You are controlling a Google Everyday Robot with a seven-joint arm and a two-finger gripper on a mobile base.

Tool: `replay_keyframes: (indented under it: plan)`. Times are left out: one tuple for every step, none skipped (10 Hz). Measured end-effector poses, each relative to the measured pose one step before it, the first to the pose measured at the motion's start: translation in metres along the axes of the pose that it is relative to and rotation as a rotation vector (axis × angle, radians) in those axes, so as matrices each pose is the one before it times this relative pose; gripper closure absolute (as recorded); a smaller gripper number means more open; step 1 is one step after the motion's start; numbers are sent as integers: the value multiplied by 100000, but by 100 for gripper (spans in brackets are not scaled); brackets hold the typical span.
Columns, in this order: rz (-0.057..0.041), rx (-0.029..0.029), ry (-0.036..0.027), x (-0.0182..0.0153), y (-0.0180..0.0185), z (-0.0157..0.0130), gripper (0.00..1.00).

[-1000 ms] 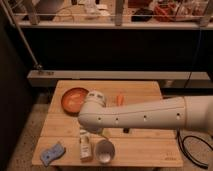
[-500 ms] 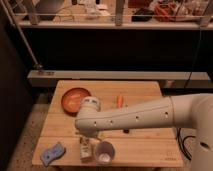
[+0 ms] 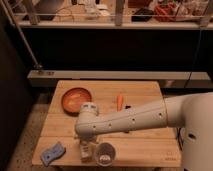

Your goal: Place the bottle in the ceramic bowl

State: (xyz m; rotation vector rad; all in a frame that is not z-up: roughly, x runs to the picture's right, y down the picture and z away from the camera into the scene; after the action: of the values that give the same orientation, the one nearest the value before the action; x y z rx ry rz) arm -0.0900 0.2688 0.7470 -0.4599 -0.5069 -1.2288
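White and pale grey, the two-finger gripper hangs straight down from the robot's thick white arm at the front left of the light wooden table. Its jaws are spread wide and it carries nothing. Directly under it stands the small slim white bottle with the pale label, upright on the wood. Whether the fingers already flank the bottle or only hover over its cap cannot be told, as the wrist hides that spot.

Just right of the bottle, almost touching, is a round grey cup. A flat blue sponge lies well to its left. The shallow orange-brown glazed ceramic bowl sits empty towards the back left, behind the wrist, and a small orange carrot-shaped piece lies to the right of it.

The bottle looks light, stiff and smooth, and so narrow that it is likely to tip. A squeeze across the middle of the body, below the cap, seems safest, keeping clear of the cup.
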Motion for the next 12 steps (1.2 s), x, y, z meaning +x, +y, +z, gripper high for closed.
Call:
replay_keyframes:
  plan:
    - [131, -234, 106, -36, 153, -50, 20]
    - [259, -274, -331, -50, 282, 247, 20]
    - [-445, -120, -473, -196, -34, 505, 20]
    - [-377, 198, -612, -295, -218, 402, 20]
    - [-133, 38, -102, -76, -33, 265, 20]
    - [229, -102, -259, -75, 51, 214, 20]
    - [6, -60, -408, -116, -72, 11, 25]
    - [224, -162, -464, -133, 118, 70, 34]
    - [76, -69, -290, -72, 72, 53, 42]
    - [45, -22, -350, -48, 5, 15, 55]
    - [-54, -53, -220, -65, -30, 38, 64]
    - [-6, -53, -205, -52, -37, 43, 72]
